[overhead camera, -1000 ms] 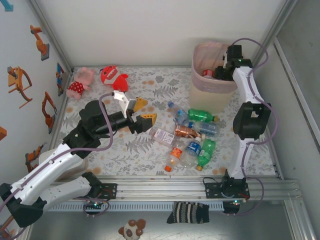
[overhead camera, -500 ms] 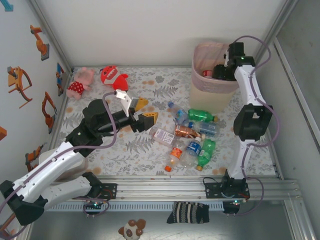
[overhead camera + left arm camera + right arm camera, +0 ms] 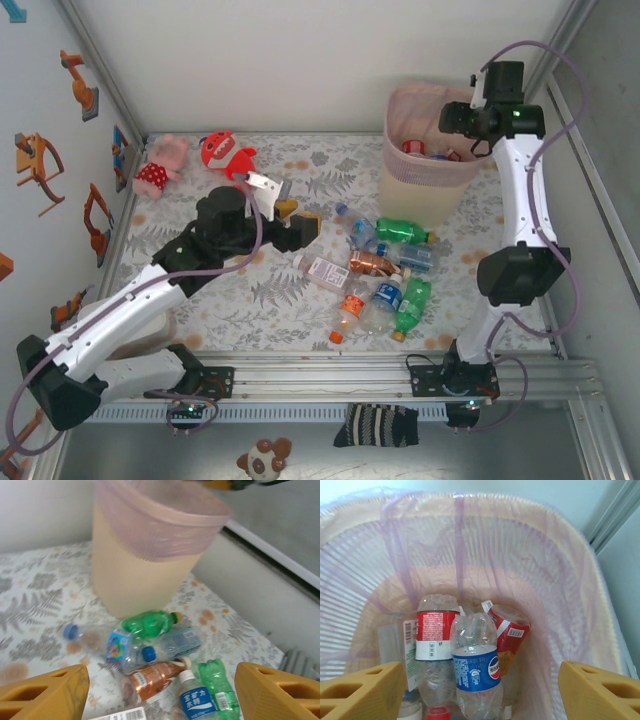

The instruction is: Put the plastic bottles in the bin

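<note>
Several plastic bottles (image 3: 380, 265) lie in a heap on the mat in front of the bin (image 3: 415, 195). My left gripper (image 3: 297, 220) hovers open and empty just left of the heap. Through its wrist view (image 3: 161, 680) I see a green bottle (image 3: 150, 622), an orange-labelled one (image 3: 155, 675) and a blue-labelled one (image 3: 197, 700) below the bin (image 3: 135, 575). My right gripper (image 3: 455, 120) hangs open and empty over the bin's mouth (image 3: 480, 680). Inside the bin (image 3: 545, 580) lie a blue-labelled bottle (image 3: 475, 665) and red-labelled bottles (image 3: 436, 630).
A pink plush (image 3: 160, 165) and a red plush (image 3: 225, 152) sit at the back left of the mat. A striped sock (image 3: 378, 425) and a plush dog (image 3: 262, 460) lie in front of the rail. Walls close in on the left, the back and the right.
My right gripper has risen out of the bin's mouth towards its back right, and its jaws have widened. The left gripper has moved down a little, beside the heap.
</note>
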Robot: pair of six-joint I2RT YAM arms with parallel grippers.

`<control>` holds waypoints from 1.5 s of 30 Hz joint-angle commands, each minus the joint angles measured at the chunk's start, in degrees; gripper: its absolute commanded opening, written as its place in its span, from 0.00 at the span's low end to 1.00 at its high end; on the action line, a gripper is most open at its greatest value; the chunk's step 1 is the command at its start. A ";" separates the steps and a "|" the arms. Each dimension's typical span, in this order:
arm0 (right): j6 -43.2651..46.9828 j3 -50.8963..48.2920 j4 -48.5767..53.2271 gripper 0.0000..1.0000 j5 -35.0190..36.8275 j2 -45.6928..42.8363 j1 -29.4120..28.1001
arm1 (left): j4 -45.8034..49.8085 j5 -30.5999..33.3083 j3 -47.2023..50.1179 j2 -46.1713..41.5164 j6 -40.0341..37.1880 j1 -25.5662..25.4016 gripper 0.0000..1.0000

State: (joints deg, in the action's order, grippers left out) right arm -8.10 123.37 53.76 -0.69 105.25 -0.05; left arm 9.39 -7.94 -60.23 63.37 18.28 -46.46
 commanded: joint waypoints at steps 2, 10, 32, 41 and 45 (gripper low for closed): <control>-1.72 -1.94 -0.31 0.79 -1.83 -4.63 0.26 | 7.23 8.96 -2.86 3.82 8.85 0.62 0.75; -3.72 -11.15 -5.03 0.78 -3.50 -12.36 0.21 | 17.75 13.78 -6.73 13.62 24.51 1.98 0.71; -3.52 -25.34 -8.51 0.79 -4.15 -21.62 0.18 | 19.20 1.08 -2.18 31.61 67.66 11.19 0.61; -3.59 -25.57 -8.46 0.79 -4.39 -22.72 0.23 | 13.23 -6.28 -1.32 38.34 72.53 11.82 0.61; -3.46 -25.46 -7.97 0.79 -4.77 -23.18 0.16 | 9.43 -8.88 -0.33 40.51 74.28 11.92 0.61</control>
State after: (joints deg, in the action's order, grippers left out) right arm -11.55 98.08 46.00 -5.08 83.96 -0.05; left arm 21.76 -13.26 -61.65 102.78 89.08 -34.83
